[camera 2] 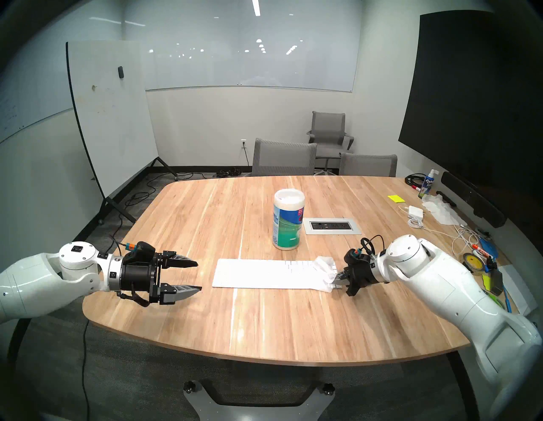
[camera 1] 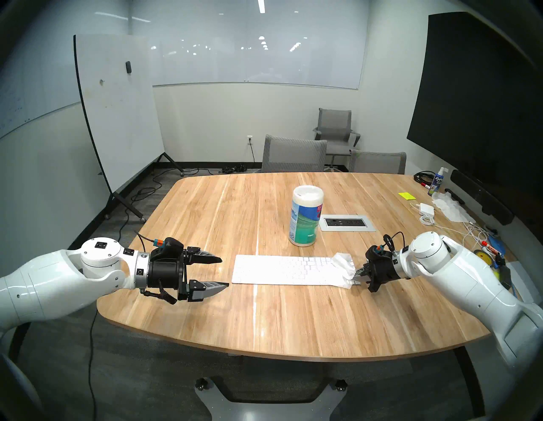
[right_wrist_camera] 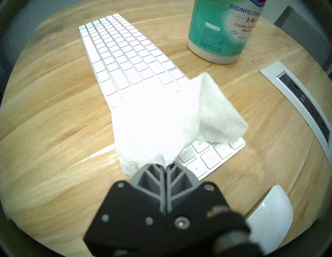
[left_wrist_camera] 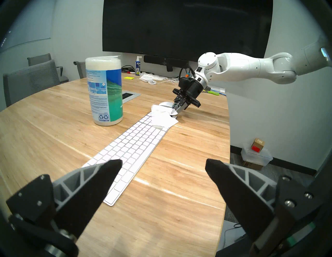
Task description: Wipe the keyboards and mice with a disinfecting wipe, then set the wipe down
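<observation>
- Centrally, the wooden counter [camera 1: 205, 211] carries everything.
- Keyboard [camera 1: 279, 269] lies flat toward the near edge, lengthwise along it.
- Wipe tub [camera 1: 306, 216] stands upright just behind the keyboard.
- Left end effector [camera 1: 224, 272], fingers spread, hovers off the keyboard's left end.
- Right end effector [camera 1: 359, 276] pinches the wipe [camera 1: 343, 269], draped over the keyboard's right end.
- Mouse [right_wrist_camera: 269, 220] sits just beyond that end.

Pale walls [camera 1: 205, 117], rolling whiteboard [camera 1: 117, 111] at left, dark screen [camera 1: 476, 103] at right, grey chairs [camera 1: 293, 154] beyond wooden table [camera 1: 220, 211], dark carpet [camera 1: 158, 182], ceiling light [camera 1: 261, 6].
</observation>
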`<state>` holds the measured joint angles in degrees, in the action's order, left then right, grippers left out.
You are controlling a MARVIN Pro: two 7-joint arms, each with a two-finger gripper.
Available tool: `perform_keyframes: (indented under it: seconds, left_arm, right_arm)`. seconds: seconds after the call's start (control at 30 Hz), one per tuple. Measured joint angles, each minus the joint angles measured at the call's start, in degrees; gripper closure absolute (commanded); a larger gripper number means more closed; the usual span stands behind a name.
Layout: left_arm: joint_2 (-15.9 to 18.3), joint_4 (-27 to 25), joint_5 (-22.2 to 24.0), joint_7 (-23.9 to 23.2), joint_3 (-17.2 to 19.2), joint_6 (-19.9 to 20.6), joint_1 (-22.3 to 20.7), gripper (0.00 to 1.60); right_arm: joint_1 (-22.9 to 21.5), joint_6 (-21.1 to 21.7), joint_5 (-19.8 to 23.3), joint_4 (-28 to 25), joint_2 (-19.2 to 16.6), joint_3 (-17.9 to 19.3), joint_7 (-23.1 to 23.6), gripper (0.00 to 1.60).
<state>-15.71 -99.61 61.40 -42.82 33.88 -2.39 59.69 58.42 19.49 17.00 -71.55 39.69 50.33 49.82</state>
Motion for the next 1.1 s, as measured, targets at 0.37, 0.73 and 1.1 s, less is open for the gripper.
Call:
perform_keyframes:
  seconds: [0.37, 0.73, 1.1]
  left_arm:
    - [0.00, 0.00, 0.00, 0.00, -0.01, 0.00, 0.00, 0.00]
    - [0.00, 0.00, 0.00, 0.01, -0.02, 0.00, -0.01, 0.00]
    - [0.00, 0.00, 0.01, 0.01, -0.02, 0.00, -0.01, 0.00]
  right_arm:
    - [-3.31, -1.07, -1.89, 5.58, 3.87, -0.24, -0.04, 1.60]
    - [-5.20, -2.10, -2.87, 9.35, 6.38, -0.02, 0.01, 1.60]
    - [-5.67, -2.41, -3.94, 9.93, 6.90, 0.09, 0.34, 1.60]
